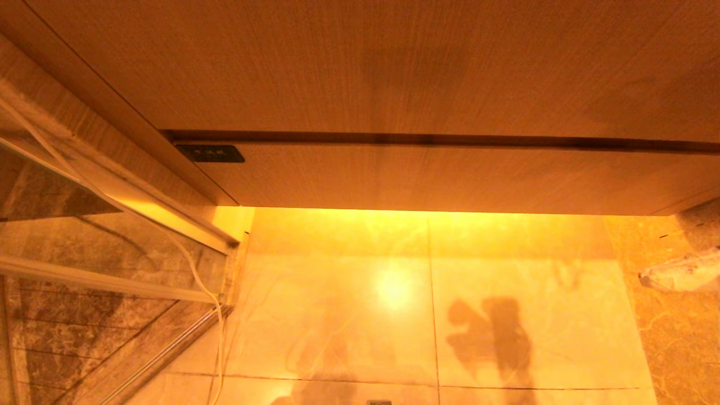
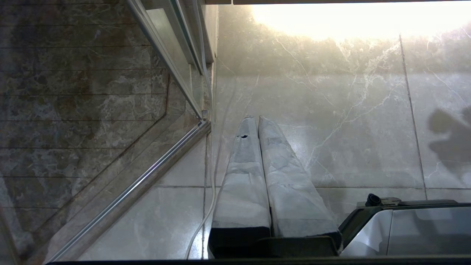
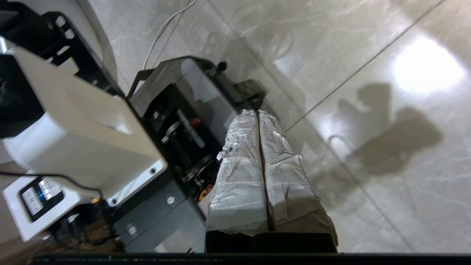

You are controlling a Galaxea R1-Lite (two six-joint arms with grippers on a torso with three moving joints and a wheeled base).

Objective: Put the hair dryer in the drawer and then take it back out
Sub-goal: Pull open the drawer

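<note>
Head view: the drawer (image 1: 450, 177) is fully closed beneath the wood cabinet front, its flat front flush and the small dark label plate (image 1: 210, 153) near its left end; the hair dryer appears in no view, so its place cannot be told. A wrapped gripper tip shows at the far right edge, low over the tiled floor (image 1: 349, 315) — judged to be the right gripper (image 1: 678, 273), well apart from the drawer front. Left wrist view: the left gripper (image 2: 254, 121) hangs parked above the floor beside the glass shower panel (image 2: 162, 48), its two wrapped fingers pressed together and holding nothing. Right wrist view: the right gripper (image 3: 254, 114) is clenched on nothing, fingers touching along their length, pointing down over the floor next to the robot's base (image 3: 176, 121). The step in hand is judged to be opening the drawer. No handle is visible, so aim for the dark gap along the drawer's top edge or its lower lip — approach squarely, seat the fingertips before pulling, and draw straight outward to avoid racking.
</note>
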